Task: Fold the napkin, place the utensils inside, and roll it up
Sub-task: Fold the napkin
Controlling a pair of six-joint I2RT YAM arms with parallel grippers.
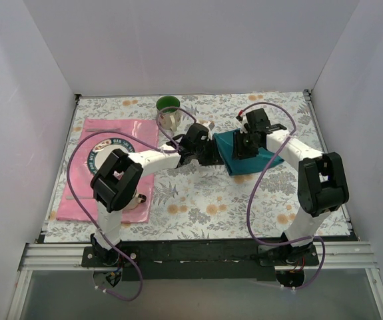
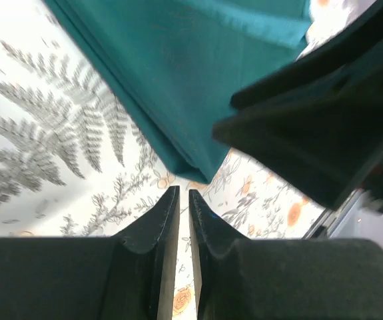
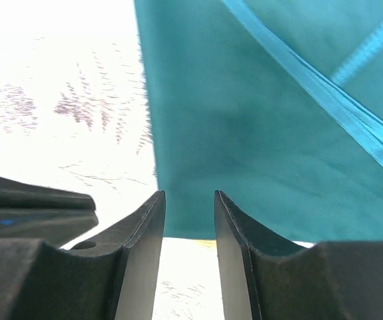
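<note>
**Napkin folded, both grippers at its edges, nothing held**

Napkin (image 1: 231,157) lies flat on the floral tablecloth (image 1: 198,200), right of centre, between the two grippers. The left wrist view shows stacked layers at its near corner and the right wrist view shows a hemmed flap running diagonally. I'd say at least one fold is in.

Left gripper (image 2: 183,193): fingers almost pressed together, a thin slit between them and nothing in it. It sits just off the napkin's left corner without touching the cloth. My guess is it's free of the fabric so the fold lies undisturbed.

Right gripper (image 3: 189,195): fingers spread and empty, tips over the napkin's edge. Can't tell if they touch the cloth. Looks placed to flatten the fold or take a new grip.

Count:
- 1 napkin
- 2 grippers
- 1 pink placemat (image 1: 78,193) on the left
- 1 plate (image 1: 101,143) on the placemat, partly under the left arm
- 1 pale cup with a green inside (image 1: 169,103) at the far edge
- utensils: none I can pick out, too small to tell whether they stand in that cup
</note>
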